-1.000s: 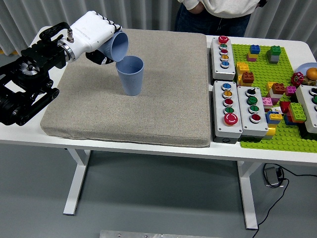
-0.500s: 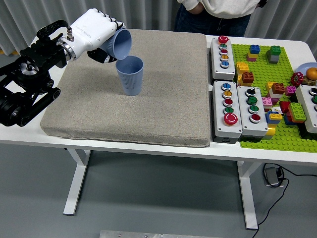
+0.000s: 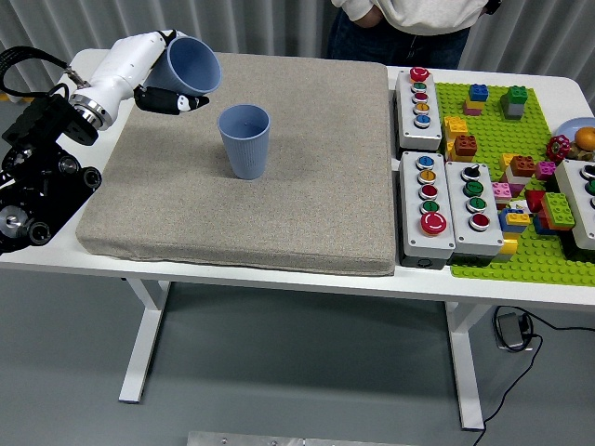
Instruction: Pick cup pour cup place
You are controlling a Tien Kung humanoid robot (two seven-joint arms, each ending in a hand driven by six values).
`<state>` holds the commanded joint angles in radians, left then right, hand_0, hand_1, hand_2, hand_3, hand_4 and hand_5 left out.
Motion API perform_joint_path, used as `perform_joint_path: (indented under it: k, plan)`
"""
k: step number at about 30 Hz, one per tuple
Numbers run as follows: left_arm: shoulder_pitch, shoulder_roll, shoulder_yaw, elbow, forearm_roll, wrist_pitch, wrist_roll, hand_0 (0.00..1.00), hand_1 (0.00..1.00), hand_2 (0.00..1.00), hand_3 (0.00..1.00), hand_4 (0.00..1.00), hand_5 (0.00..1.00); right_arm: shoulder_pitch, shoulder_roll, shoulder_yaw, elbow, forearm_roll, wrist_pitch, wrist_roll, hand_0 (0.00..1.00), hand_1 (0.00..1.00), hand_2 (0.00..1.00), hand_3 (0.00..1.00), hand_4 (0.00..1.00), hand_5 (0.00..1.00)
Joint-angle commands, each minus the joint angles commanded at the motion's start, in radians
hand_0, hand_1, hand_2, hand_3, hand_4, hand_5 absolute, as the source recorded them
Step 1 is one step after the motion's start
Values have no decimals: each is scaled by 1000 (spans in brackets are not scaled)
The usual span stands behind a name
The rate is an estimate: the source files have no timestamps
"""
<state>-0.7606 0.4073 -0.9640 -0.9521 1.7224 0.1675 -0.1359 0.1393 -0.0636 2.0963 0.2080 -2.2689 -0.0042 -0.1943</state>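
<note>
White table (image 3: 279,279) holds a big grey cloth mat (image 3: 307,204). One ribbed blue plastic cup (image 3: 245,140) stands upright on the mat, with bare mat all around it. Near the mat's far left corner, the left hand (image 3: 153,70) is wrapped around a second blue cup (image 3: 189,65), tilted, up in the air.

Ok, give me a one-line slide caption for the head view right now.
Left hand holds a blue cup tilted, up and left of the upright blue cup standing on the grey mat.
</note>
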Motion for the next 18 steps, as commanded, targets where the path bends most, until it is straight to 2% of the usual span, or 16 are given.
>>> perform_joint_path:
  k: [3, 7, 9, 11, 14, 16, 18]
  plan:
    - [77, -14, -111, -59, -64, 44, -7, 432, 462, 496, 531, 705, 100, -6, 1, 7, 1, 0, 2, 0, 690, 660, 604, 600, 8, 289]
    - [153, -47, -185, -114, -172, 101, -4, 434, 465, 495, 531, 706, 103, -10, 1, 8, 1, 0, 3, 1, 690, 660, 604, 600, 9, 289]
    - [186, -61, -192, -134, -245, 155, -26, 434, 465, 495, 531, 706, 103, -13, 2, 6, 1, 0, 3, 1, 690, 660, 604, 600, 9, 289]
    - [193, -64, -193, -137, -288, 180, -31, 434, 465, 495, 531, 706, 103, -14, 2, 6, 1, 0, 3, 1, 690, 660, 604, 600, 9, 289]
    - [262, -87, -176, -192, -391, 280, -105, 431, 475, 501, 534, 708, 108, -20, 3, 9, 2, 0, 4, 2, 690, 660, 602, 599, 8, 289]
    - [295, -102, -181, -221, -467, 349, -118, 431, 475, 501, 534, 708, 108, -22, 4, 11, 2, 0, 4, 2, 690, 660, 602, 599, 8, 289]
    - [320, -115, -189, -248, -494, 387, -120, 436, 477, 501, 534, 709, 112, -24, 4, 13, 1, 0, 4, 2, 690, 660, 602, 600, 8, 289]
